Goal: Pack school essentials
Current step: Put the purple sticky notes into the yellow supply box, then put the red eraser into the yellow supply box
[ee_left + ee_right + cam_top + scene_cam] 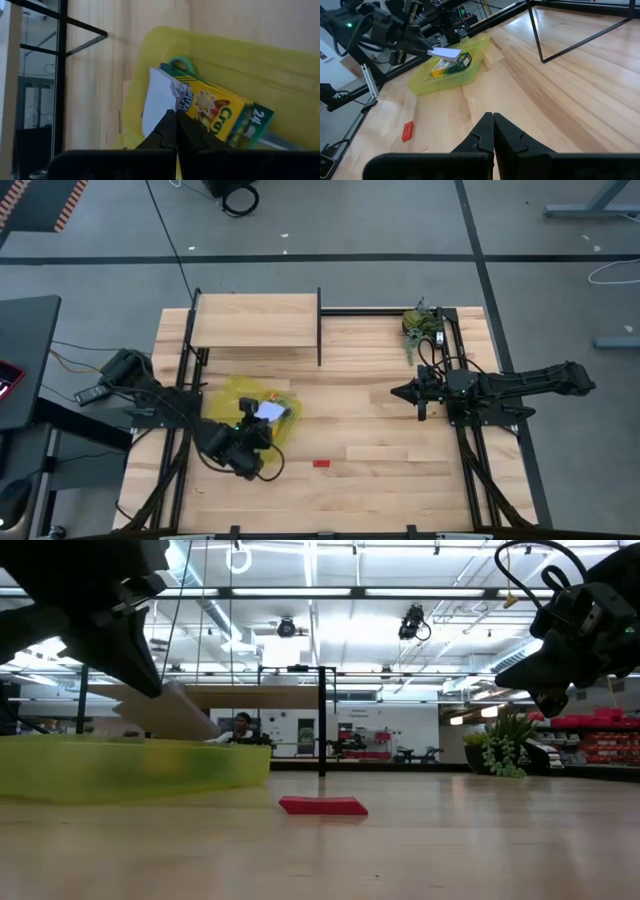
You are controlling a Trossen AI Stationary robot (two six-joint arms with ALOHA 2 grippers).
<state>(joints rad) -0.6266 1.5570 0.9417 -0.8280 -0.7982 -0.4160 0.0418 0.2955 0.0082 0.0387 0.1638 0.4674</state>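
Note:
My left gripper (256, 424) is shut on the pale blue note pad (269, 412), above the yellow translucent pouch (243, 406) at the table's left. Inside the pouch lie the yellow-green crayon box (220, 112) and the green-handled scissors (182, 64). The pencils do not show. The tiny red eraser (321, 463) lies flat on the wood to the right of the pouch, toward the near edge. My right gripper (413, 392) is shut and hovers empty over the table's right half. My left gripper pinches the note pad by one edge (167, 111) between its two fingers (169, 131). It comes slanting down from the near-left side. The pad is tilted, its free end (195, 723) slanting down over the pouch. Whether that end touches the pouch, I cannot tell.
A wooden shelf on a black frame (255, 320) stands at the far left. A dark green leafy clump (420, 323) sits at the far right corner. Bare wood lies between the pouch and my right arm.

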